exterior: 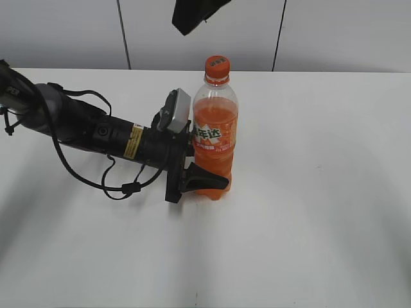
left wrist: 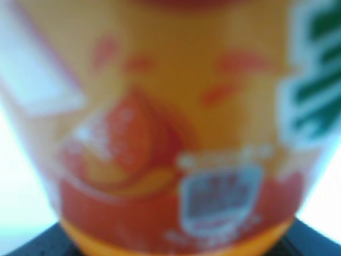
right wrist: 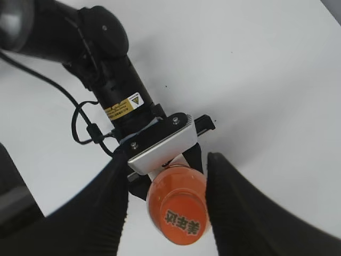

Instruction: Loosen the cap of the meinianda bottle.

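Orange-filled and probably heavy yet slippery, the meinianda bottle (exterior: pixel 214 138) is standing upright mid-table, the left gripper (exterior: pixel 204 168) clamping its body, while the right gripper (right wrist: pixel 168 213) is hanging part open above the ribbed cap (right wrist: pixel 182 221), the best purchase.

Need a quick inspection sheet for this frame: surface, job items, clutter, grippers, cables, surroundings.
Surface: white table, bare around the bottle.
Job items: bottle upright, orange drink inside; cap still on.
Clutter: nothing seen.
Grippers: left gripper closed around the bottle's lower body from the side; right gripper above the cap, fingers part open, apart from it.
Cables: black cable loops from the left arm onto the table.
Surroundings: pale panelled wall behind.
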Controlling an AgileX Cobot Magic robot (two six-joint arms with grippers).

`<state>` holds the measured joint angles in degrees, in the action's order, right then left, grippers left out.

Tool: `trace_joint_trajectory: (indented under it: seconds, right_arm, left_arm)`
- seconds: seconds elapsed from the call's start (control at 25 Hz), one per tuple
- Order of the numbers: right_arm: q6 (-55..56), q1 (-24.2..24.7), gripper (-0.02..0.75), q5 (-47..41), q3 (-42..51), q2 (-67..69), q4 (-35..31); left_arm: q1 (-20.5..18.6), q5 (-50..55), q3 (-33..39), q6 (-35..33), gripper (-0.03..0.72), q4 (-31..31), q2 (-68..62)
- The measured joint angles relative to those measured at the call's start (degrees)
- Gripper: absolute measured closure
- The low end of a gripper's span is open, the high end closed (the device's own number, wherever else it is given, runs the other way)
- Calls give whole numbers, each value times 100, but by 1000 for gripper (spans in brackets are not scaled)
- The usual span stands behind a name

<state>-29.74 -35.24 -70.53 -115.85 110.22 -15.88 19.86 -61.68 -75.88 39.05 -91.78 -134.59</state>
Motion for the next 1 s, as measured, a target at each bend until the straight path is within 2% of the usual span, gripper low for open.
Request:
trace_joint_trajectory:
  seconds: [0.24,0.36,0.64,0.8,1.0]
  right_arm:
    - [2556,0,377,0,-132,-7,480]
    - [3469,0,377,0,-132,-96,609]
    - [4523,0,377,0,329,-531,914]
    - [4728,0,377,0,675,-510,840]
    - [4847,0,377,0,683,-500,834]
  left_arm:
    - [0,50,0,10,280,0,6]
    - [6,87,0,24,280,0,19]
    - [6,130,0,37,280,10,30]
    - [16,132,0,37,280,23,30]
    - [16,137,0,42,280,28,30]
